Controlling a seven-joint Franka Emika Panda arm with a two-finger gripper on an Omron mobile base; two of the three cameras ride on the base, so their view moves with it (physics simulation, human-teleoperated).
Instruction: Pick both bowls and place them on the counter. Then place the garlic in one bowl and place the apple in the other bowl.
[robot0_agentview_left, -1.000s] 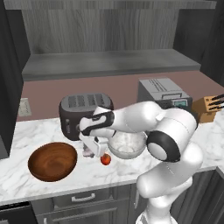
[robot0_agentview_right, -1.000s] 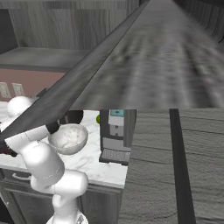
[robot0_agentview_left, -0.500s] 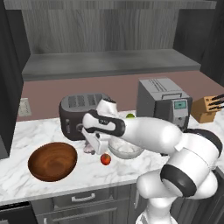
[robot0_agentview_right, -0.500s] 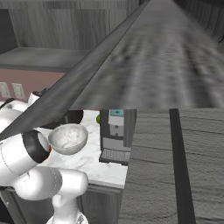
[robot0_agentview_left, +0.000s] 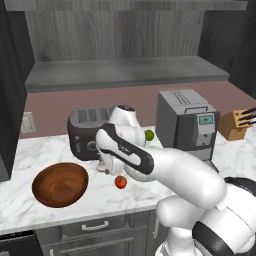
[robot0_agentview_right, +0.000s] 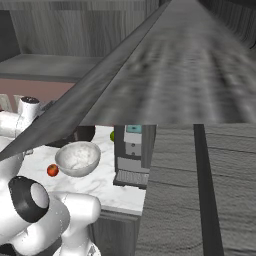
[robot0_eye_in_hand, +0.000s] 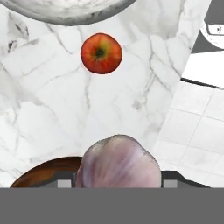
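We carry garlic (robot0_eye_in_hand: 119, 161), jaws pinching it, above marble surface (robot0_agentview_left: 100, 192), between brown wooden bowl (robot0_agentview_left: 60, 184) and white marbled bowl (robot0_agentview_right: 78, 158). Both bowls already on surface. Apple (robot0_agentview_left: 120, 182) lies on surface just beside white bowl, untouched. Step in hand, as we judge: garlic into wooden bowl. Next move needs swing over wooden bowl's middle, lowering, then release.

A rendered home kitchen is shown. A white marble table (robot0_agentview_left: 30, 150) with grey veining is set against a reddish backsplash (robot0_agentview_left: 60, 102), with drawers (robot0_agentview_left: 95, 227) fitted beneath and a grey shelf (robot0_agentview_left: 125, 72) above. A dark toaster (robot0_agentview_left: 85, 132), a coffee machine (robot0_agentview_left: 187, 122) and a knife block (robot0_agentview_left: 240, 125) are seen standing on it.
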